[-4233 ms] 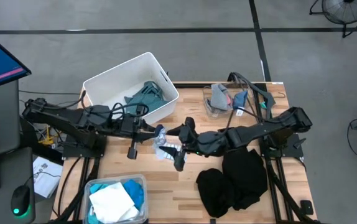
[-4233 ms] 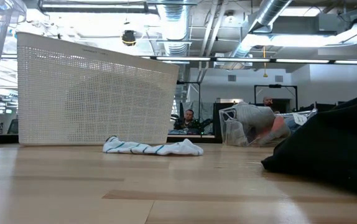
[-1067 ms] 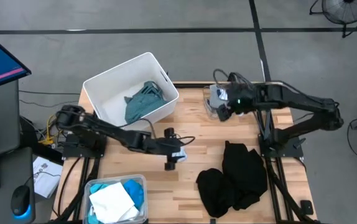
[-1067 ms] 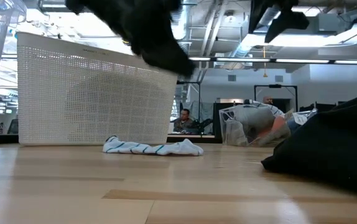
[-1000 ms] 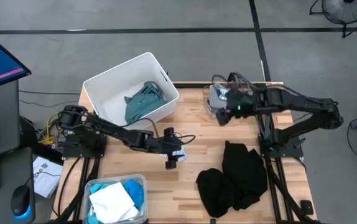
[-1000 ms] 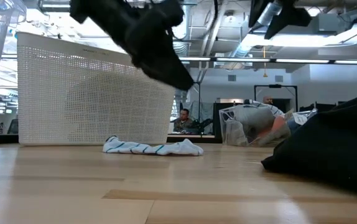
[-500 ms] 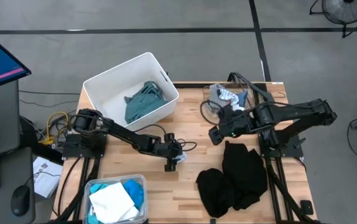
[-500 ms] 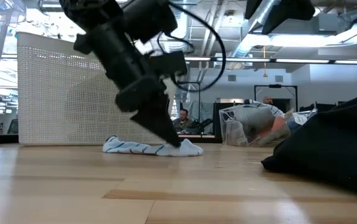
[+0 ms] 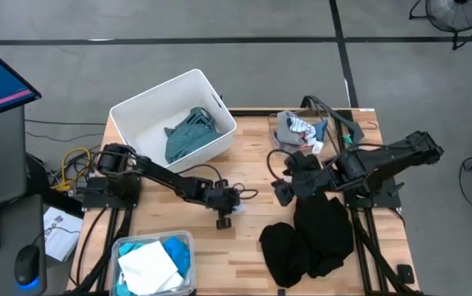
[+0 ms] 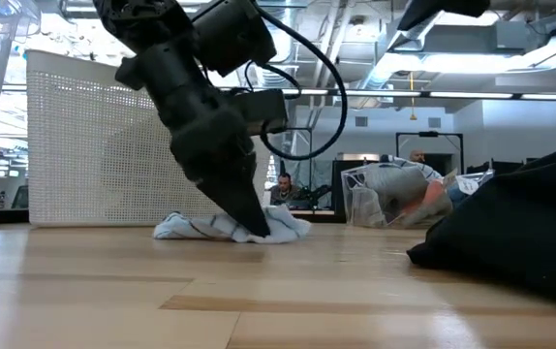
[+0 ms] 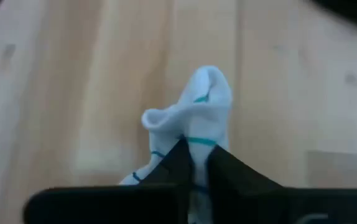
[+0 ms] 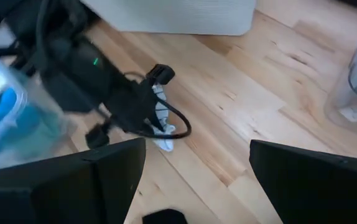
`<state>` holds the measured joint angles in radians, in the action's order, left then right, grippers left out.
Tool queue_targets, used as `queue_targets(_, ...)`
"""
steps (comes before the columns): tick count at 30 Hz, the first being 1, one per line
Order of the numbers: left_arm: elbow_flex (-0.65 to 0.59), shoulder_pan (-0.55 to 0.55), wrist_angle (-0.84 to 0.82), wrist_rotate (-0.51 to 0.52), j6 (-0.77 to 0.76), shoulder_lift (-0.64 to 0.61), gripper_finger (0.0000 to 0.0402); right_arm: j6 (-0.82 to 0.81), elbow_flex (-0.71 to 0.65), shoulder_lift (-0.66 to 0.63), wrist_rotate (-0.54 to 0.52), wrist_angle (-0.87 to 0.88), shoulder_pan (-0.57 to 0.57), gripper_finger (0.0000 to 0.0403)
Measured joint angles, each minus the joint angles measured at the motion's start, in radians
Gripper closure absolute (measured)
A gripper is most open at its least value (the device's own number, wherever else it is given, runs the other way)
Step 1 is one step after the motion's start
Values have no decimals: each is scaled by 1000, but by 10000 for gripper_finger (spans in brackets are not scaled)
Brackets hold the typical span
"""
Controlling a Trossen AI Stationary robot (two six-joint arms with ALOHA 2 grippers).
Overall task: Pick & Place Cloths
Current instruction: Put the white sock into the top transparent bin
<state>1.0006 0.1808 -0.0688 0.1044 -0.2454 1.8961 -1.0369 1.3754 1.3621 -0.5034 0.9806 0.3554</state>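
A white sock with teal stripes (image 11: 200, 115) lies bunched on the wood table, seen also as the sock (image 10: 283, 229) in the low view and the sock (image 12: 160, 121) in the right wrist view. My left gripper (image 9: 229, 200) stands on it, fingers pointing down, shut on it. My right gripper (image 9: 279, 191) hovers open over the table beside the black clothes (image 9: 310, 234), holding nothing. A teal-grey shirt (image 9: 188, 131) lies in the white bin (image 9: 141, 111). My left gripper (image 11: 194, 155) pinches the striped sock near its middle (image 11: 194, 142) between the two fingers, coming from above and slanting down. The sock is gathered into a hump at the fingers (image 10: 244, 213). Both its ends rest on the table.
A clear tub (image 9: 279, 144) at the far right holds grey socks and a striped one. Another clear tub (image 9: 125, 245) at the near left holds turquoise and white shirts. The black clothes (image 10: 520, 228) fill the near right. Bare wood lies between the arms.
My left gripper has come down from above the table onto the striped sock, which has drawn up from a flat strip into a bunch at the fingers. My right gripper has moved from over the far clear tub toward the near edge and the table's middle.
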Motion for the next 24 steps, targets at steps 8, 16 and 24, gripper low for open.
queue_targets(8, -1, 1, -7, -52, -55, -304, 400, 131, 0, 0, -100, -2, 51, 122)
queue_targets(16, 1, -7, 45, 144, -39, -703, 401, 415, 0, 11, -126, -216, 6, 122)
queue_targets(24, 1, -7, 242, 153, 56, -887, 401, 851, -1, 127, 31, -721, -117, 122)
